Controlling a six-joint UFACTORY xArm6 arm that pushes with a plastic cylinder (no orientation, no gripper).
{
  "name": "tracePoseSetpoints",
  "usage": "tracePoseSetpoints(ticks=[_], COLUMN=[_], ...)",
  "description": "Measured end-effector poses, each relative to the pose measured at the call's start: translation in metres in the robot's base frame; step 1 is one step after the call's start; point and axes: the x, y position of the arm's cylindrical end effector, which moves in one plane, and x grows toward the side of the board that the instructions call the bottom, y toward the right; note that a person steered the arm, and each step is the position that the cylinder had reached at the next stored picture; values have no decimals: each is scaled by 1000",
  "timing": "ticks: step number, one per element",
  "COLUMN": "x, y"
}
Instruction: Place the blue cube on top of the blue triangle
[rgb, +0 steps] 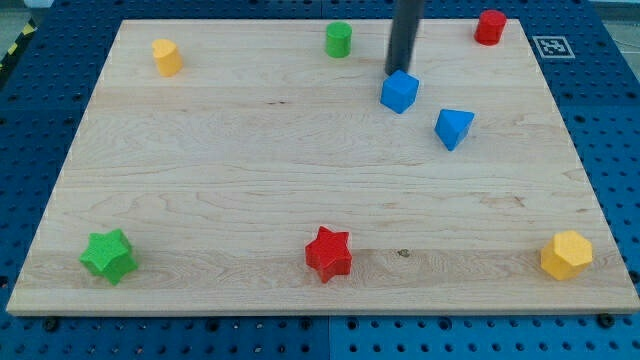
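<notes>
Jaws absent: rod tip (398, 70) is just behind blue cube (399, 91). Off-centre push could spin it past blue triangle (454, 127) on counter (250, 180).

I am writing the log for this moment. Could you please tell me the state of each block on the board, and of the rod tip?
my tip: just behind the blue cube, at its far side
blue cube: flat on board, apart from the blue triangle
blue triangle: lower right of the cube, nothing on it
green cylinder: upright
red cylinder: upright
red star: lying flat
green star: lying flat
</notes>
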Motion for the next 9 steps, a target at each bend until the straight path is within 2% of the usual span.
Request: tracePoseSetpoints(ticks=[1,2,3,6,9], x=[11,37,44,48,54], y=[-40,-38,-31,6,6])
